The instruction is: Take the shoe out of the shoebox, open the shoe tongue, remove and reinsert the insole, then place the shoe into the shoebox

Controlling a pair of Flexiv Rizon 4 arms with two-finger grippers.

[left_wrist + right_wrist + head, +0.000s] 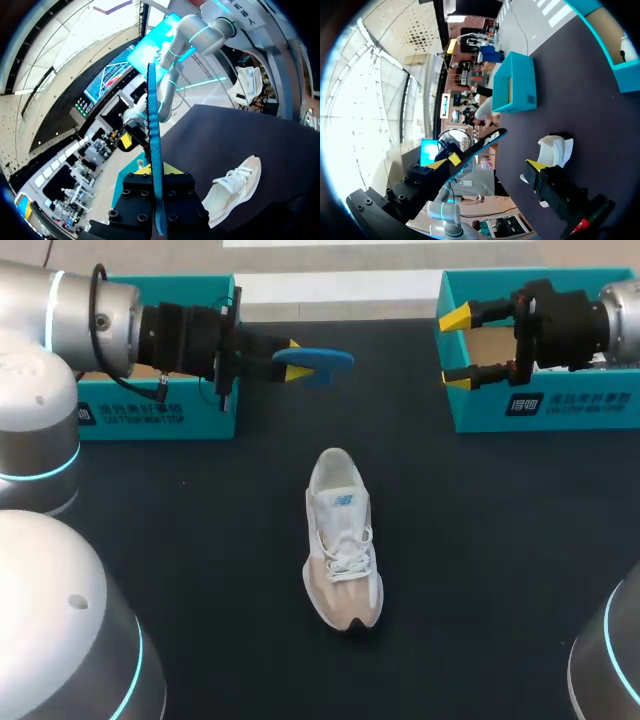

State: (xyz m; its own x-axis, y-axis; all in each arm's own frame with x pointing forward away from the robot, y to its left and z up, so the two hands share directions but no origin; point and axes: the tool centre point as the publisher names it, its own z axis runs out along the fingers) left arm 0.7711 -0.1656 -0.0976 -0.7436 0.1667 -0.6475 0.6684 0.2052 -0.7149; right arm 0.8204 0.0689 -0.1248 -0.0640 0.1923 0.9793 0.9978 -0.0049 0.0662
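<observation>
Shoe: white-and-beige laced sneaker [342,540] lay mid-frame on the black table [200,540], toe toward the lower edge.
Insole: flat blue foam insole [322,360] was in the air, upper middle.
Left gripper [294,358]: clamped on the insole, beside the teal cardboard shoebox [160,420] at upper left.
Right gripper [456,348]: fingers spread, empty, at the second teal shoebox [560,405], upper right.

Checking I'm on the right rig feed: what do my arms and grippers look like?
The left arm and right arm are rounded silver-grey with cyan light rings. The left gripper and right gripper are black with yellow fingertips. A black cable loops by the left wrist.
</observation>
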